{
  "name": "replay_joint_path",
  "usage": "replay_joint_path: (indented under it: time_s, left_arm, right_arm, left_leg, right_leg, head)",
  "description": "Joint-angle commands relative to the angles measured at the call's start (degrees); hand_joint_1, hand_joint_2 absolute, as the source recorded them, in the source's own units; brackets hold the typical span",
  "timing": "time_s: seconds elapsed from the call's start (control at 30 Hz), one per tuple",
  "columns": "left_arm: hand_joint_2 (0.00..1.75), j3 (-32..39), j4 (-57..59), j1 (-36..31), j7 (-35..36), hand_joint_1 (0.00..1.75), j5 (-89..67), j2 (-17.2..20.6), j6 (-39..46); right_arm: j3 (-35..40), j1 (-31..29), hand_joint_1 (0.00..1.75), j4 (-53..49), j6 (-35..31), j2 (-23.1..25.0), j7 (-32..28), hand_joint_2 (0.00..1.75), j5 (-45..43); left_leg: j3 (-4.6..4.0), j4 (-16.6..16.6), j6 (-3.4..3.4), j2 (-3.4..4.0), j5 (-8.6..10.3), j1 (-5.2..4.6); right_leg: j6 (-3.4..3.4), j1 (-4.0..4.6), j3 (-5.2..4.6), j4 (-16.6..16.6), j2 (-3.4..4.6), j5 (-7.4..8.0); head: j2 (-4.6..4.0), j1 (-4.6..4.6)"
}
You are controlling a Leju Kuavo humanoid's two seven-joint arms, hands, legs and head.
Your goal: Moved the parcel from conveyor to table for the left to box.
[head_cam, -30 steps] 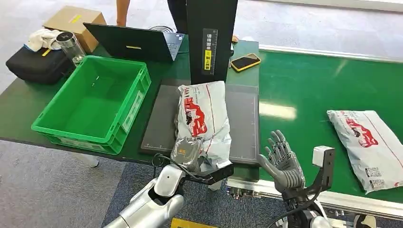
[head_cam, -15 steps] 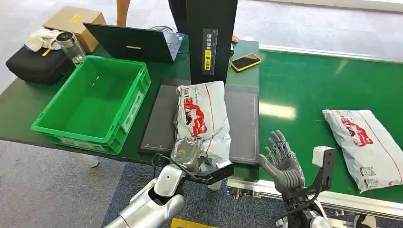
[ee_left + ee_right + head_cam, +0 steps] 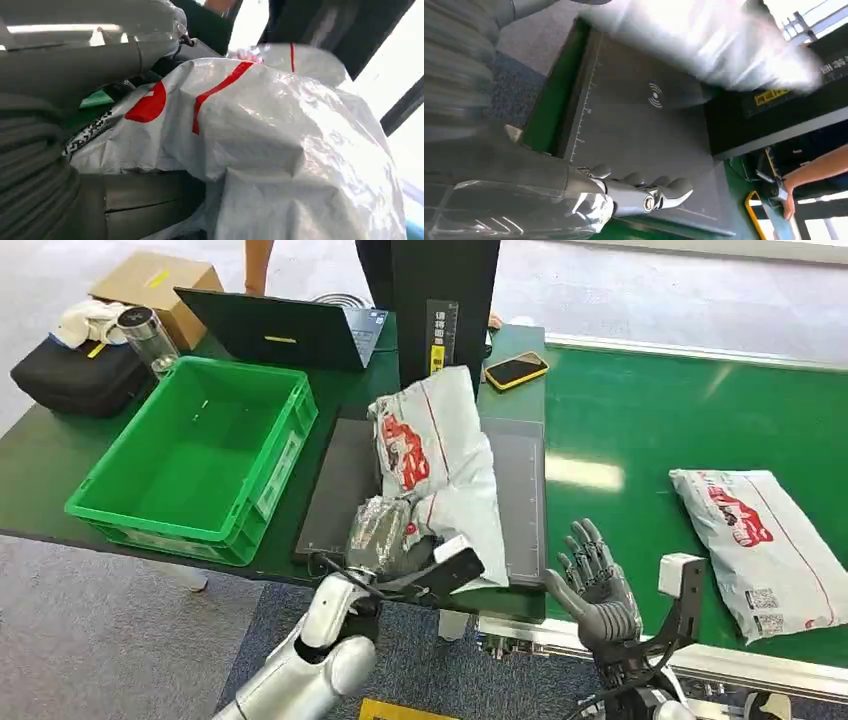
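Note:
A grey parcel (image 3: 440, 450) with red print is raised at its near end over the dark pad (image 3: 520, 500) on the table. Its far end reaches up toward the black post (image 3: 445, 300). My left hand (image 3: 383, 537) grips the parcel's crumpled near edge. The left wrist view has the parcel (image 3: 280, 140) bulging right against my left hand (image 3: 100, 55). The green crate (image 3: 190, 455) stands left of the pad. My right hand (image 3: 595, 585) hovers open, fingers spread, just off the pad's near right corner. In the right wrist view its fingers (image 3: 644, 192) hang over the pad (image 3: 639, 125).
A second printed parcel (image 3: 755, 540) lies on the green conveyor (image 3: 650, 410) at the right. Behind the crate are a laptop (image 3: 290, 330), a jar (image 3: 150, 335), a black bag (image 3: 70, 375) and a cardboard box (image 3: 155, 280). A phone (image 3: 515, 370) lies beside the post. A person's hand (image 3: 819, 170) is nearby.
My left hand has lifted the parcel's near end, tipping it up and toward the post. The second parcel has drifted left on the conveyor. My right hand stayed open and sank slightly.

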Motion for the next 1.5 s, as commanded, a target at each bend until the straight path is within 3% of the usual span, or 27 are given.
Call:
replay_joint_path:
  time_s: [0.03, 0.27, 0.43, 0.57, 0.8, 1.17, 1.5]
  left_arm:
    - [1.75, 4.25, -40.91, 3.07, 3.13, 1.75, 2.91, 10.26, -4.3]
    - [1.75, 8.64, -40.76, -0.1, 3.47, 1.75, 3.0, 9.98, -1.23]
    - [1.75, 11.79, -35.8, -7.41, 7.03, 1.75, -2.1, 8.98, -1.94]
    - [1.75, 14.81, -25.77, -15.65, 9.84, 1.75, -5.97, 6.94, -3.75]
    - [1.75, 17.14, 3.05, -31.07, 12.92, 1.75, -9.91, 3.12, -6.45]
    - [1.75, 20.82, 23.54, -36.83, 14.58, 1.75, -11.8, 2.15, -4.08]
    - [1.75, 24.7, 30.29, -36.86, 17.33, 1.75, -12.48, 4.02, -3.5]
  right_arm:
    - [-1.54, 2.81, 0.0, -2.83, -0.35, 2.55, 0.38, 1.75, -0.15]
    - [-0.83, 3.08, 0.0, -2.56, -0.19, 2.4, 0.18, 1.75, -0.19]
    - [-0.86, 3.34, 0.0, -2.89, -0.26, 2.48, -0.31, 1.75, -0.5]
    - [-0.92, 2.04, 0.0, -2.34, 0.05, 2.93, -0.29, 1.75, -0.51]
    - [0.78, -2.51, 0.0, 3.06, -0.55, 1.01, -1.23, 1.75, -1.51]
    - [1.54, -5.38, 0.0, 5.94, -0.21, 1.17, -1.05, 1.75, -1.39]
    - [1.21, -4.58, 0.0, 5.27, 0.37, 0.86, -0.69, 1.75, -1.16]
  left_leg:
    - [-0.03, 0.03, -0.06, 0.1, -0.05, 0.04]
    - [0.12, -0.04, -0.05, 0.12, -0.02, 0.06]
    - [0.12, -0.02, -0.05, -0.05, 0.04, 0.05]
    - [0.16, -0.02, -0.07, -0.1, 0.07, 0.07]
    - [0.17, -0.03, -0.07, -0.16, 0.27, 0.1]
    - [0.29, -0.11, -0.1, 0.11, 0.28, 0.09]
    - [0.16, -0.04, -0.08, 0.14, 0.23, 0.05]
  right_leg:
    - [-0.1, 0.05, -0.07, 0.05, 0.1, -0.03]
    - [-0.12, 0.08, 0.1, -0.03, 0.12, 0.01]
    - [-0.09, 0.06, 0.14, 0.0, -0.05, 0.0]
    - [-0.14, 0.08, 0.2, -0.01, -0.09, 0.04]
    - [-0.14, 0.11, 0.24, -0.08, -0.16, 0.22]
    - [-0.18, 0.1, 0.26, -0.14, 0.12, 0.32]
    - [-0.13, 0.06, 0.11, -0.03, 0.14, 0.26]
  head:
    - [0.02, -0.04]
    - [0.0, -0.04]
    - [0.0, -0.02]
    - [0.0, -0.02]
    - [0.02, -0.02]
    - [0.02, -0.02]
    - [0.02, -0.04]
